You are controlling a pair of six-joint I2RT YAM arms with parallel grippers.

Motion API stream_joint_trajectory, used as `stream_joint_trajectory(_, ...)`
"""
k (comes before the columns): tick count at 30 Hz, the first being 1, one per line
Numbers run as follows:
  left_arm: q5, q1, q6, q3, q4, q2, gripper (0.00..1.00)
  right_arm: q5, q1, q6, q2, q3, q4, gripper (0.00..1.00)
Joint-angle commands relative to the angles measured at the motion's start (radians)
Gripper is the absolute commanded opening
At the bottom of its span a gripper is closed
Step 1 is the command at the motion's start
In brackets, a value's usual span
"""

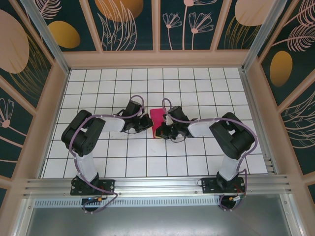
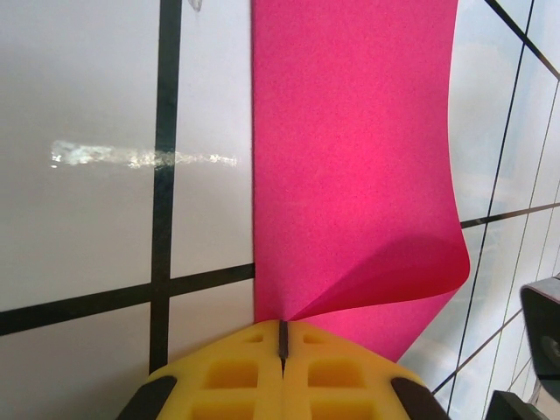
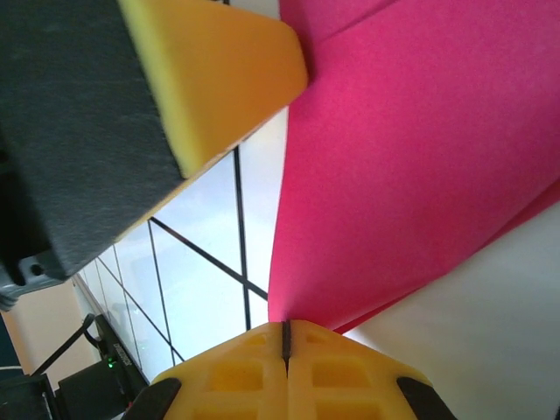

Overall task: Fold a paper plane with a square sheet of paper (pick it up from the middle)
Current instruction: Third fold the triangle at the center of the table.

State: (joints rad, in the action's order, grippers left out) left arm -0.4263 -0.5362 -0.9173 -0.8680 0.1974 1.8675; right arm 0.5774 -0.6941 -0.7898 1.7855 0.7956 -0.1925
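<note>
**While Both Grippers Pinch, Paper Sits Between Them**

Where the two arms meet over the middle of the tiled floor (image 1: 197,88), the left gripper (image 1: 146,123) and the right gripper (image 1: 163,129) stand tip to tip with the paper (image 1: 158,122) between them. From above it reads as a narrow pink strip, just right of the left gripper's tips and just left of the right gripper's. Painted walls (image 1: 128,24) box in the floor, and inside them sit both arms and the paper.

On the left wrist view, the yellow pads (image 2: 236,376) press together with only a dark seam between them. The paper's near edge runs into that seam, so these jaws are clamped on it. Ahead of the pads the sheet stretches away flat. To their right its lower part curls over itself in a soft bend, not a sharp crease.

On the right wrist view, that gripper's pads likewise meet at a thin seam, and the paper narrows to a point nipped right there. It fans out ahead and to the right, with a second layer showing beneath its right edge. Up and to the left of these pads stands a yellow-and-black finger of the left gripper, close to the paper's edge. Whether it touches there I cannot tell.
</note>
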Motion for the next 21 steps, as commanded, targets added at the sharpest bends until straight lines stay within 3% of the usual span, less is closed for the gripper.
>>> stream_joint_trajectory(1,0.078,-0.003,0.022,0.021,-0.062,0.047,0.00,0.003,-0.007,0.022,0.023,0.006,0.007,0.04)
stream_joint_trajectory(21,0.081,-0.004,0.020,0.024,-0.061,0.045,0.00,-0.034,-0.013,0.037,0.025,0.024,0.046,0.04)
